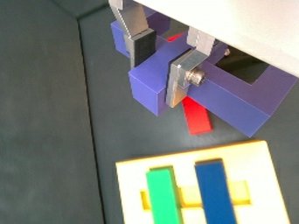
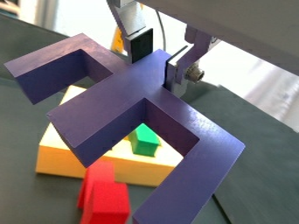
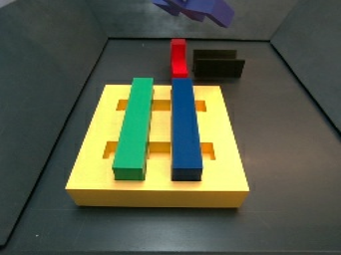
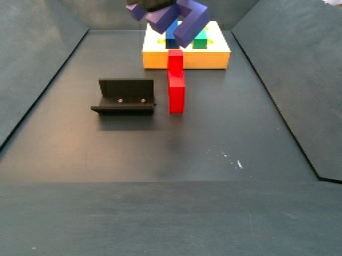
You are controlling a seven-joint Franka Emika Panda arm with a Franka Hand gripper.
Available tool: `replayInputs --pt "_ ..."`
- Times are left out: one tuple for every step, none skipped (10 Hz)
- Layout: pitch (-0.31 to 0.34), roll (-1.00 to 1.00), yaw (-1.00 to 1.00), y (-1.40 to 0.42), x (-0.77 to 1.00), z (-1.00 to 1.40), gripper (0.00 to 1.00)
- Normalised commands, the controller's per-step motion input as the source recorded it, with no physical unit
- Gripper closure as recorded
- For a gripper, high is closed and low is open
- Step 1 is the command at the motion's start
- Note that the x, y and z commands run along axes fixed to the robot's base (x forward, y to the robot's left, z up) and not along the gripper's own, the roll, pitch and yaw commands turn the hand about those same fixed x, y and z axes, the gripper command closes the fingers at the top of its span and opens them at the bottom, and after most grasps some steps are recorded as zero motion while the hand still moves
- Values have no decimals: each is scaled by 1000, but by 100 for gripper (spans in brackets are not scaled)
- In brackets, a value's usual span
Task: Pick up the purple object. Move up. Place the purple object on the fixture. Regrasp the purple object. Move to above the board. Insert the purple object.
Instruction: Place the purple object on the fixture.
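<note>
The dark floor (image 4: 160, 150) is walled in on its sides, and much bare room is seen on it in front of the fixture (image 4: 124, 97) and the red block (image 4: 175, 82). The yellow board (image 3: 94, 149) lies near one end wall; a narrow strip of bare floor runs along one of its sides, a wide one along the other. A green bar (image 3: 134, 127) and a dark-blue bar (image 3: 185, 127) are seated in its slots, side by side. Beyond the board's far edge, the red block (image 3: 178, 57) lies close to the board, and the fixture (image 3: 217, 65) is just beside the block, near the far wall.

The purple object (image 2: 128, 105) is held high in the air, well above the floor, and nothing is touched by it. In a side view it (image 3: 197, 9) is seen at the very top, over the far end of the floor. In a side view it (image 4: 185, 16) hangs in front of the board (image 4: 217, 58).

The gripper (image 1: 162, 54) is clamped on the purple object (image 1: 233, 98). One silver finger (image 1: 183, 77) is pressed on one face of a cross arm, and one (image 1: 136, 39) on the other face. In both wrist views the red block (image 1: 197, 116) and the board (image 1: 263, 171) are seen far below the held piece. The way down to the fixture is open.
</note>
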Motion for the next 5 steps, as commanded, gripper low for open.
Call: replayInputs --pt "146 -266 371 -166 757 -66 100" --pt "186 -37 320 -29 837 60 100" --pt "174 0 391 -3 791 214 100" --pt "126 37 469 -43 726 223 100" --pt "103 40 463 -83 751 180 100"
